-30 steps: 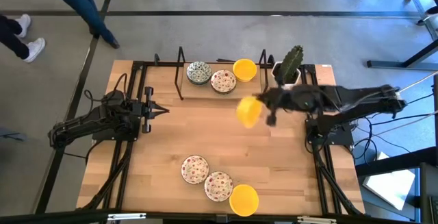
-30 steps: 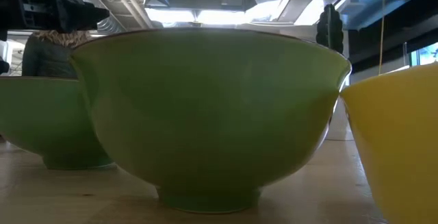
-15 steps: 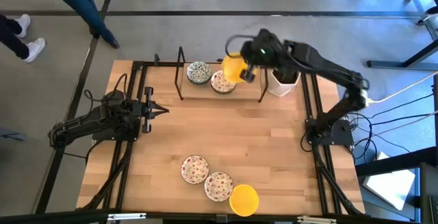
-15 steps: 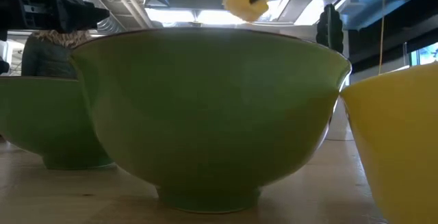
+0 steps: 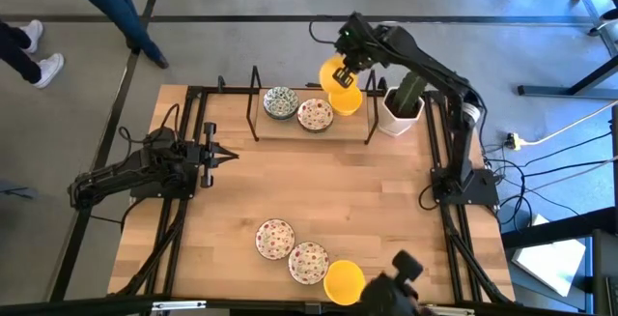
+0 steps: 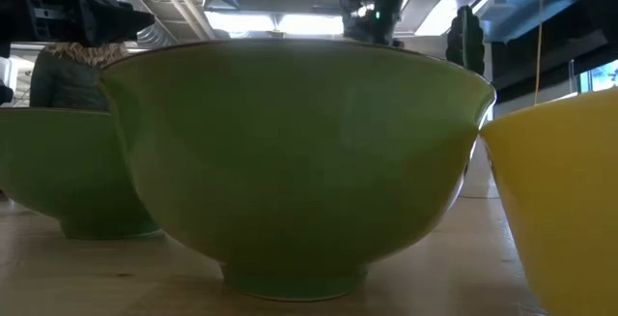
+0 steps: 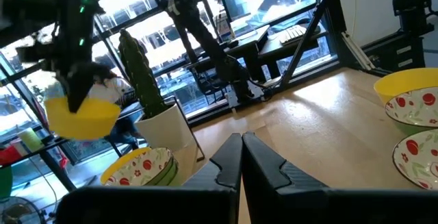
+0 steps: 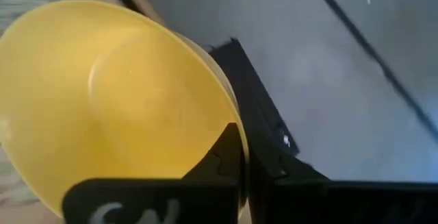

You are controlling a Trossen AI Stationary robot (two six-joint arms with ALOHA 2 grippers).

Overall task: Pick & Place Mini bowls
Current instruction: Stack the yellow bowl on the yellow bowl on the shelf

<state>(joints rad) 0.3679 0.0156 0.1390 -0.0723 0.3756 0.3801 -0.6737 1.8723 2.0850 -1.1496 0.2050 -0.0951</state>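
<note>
My right gripper (image 5: 344, 62) reaches over the table's far edge, shut on a yellow mini bowl (image 5: 333, 72); this bowl (image 7: 81, 118) hangs in the air beside the cactus (image 7: 139, 70). Just below and nearer, on the far rack, stand a yellow bowl (image 5: 347, 100), a red-speckled bowl (image 5: 315, 114) and a green-blue bowl (image 5: 280, 101). Two speckled bowls (image 5: 275, 239) (image 5: 308, 262) and a yellow one (image 5: 343, 282) rest on the table near its front edge. My left gripper (image 5: 222, 154) waits shut at the table's left, pointing level. My right gripper pinches the yellow bowl's rim (image 8: 231, 118), one finger (image 8: 226, 152) inside the bowl and the other outside its wall. The fingers come slanting down from above. The bowl hangs below them, mouth up and nearly level, clear of the rack and the bowls on it.
A white pot (image 5: 398, 115) with a cactus stands at the far right, close under the right arm. Black rack posts (image 5: 255, 103) (image 5: 371, 113) rise at the far edge. A dark object (image 5: 394, 279) shows at the near edge. People's legs (image 5: 116, 7) stand beyond the table.
My right gripper has swung with the yellow bowl from the table's right middle toward the far edge and somewhat left, tipping downward as the arm stretched out. The bowl, tilted on its side before, now hangs nearly level over the rack's far side.
</note>
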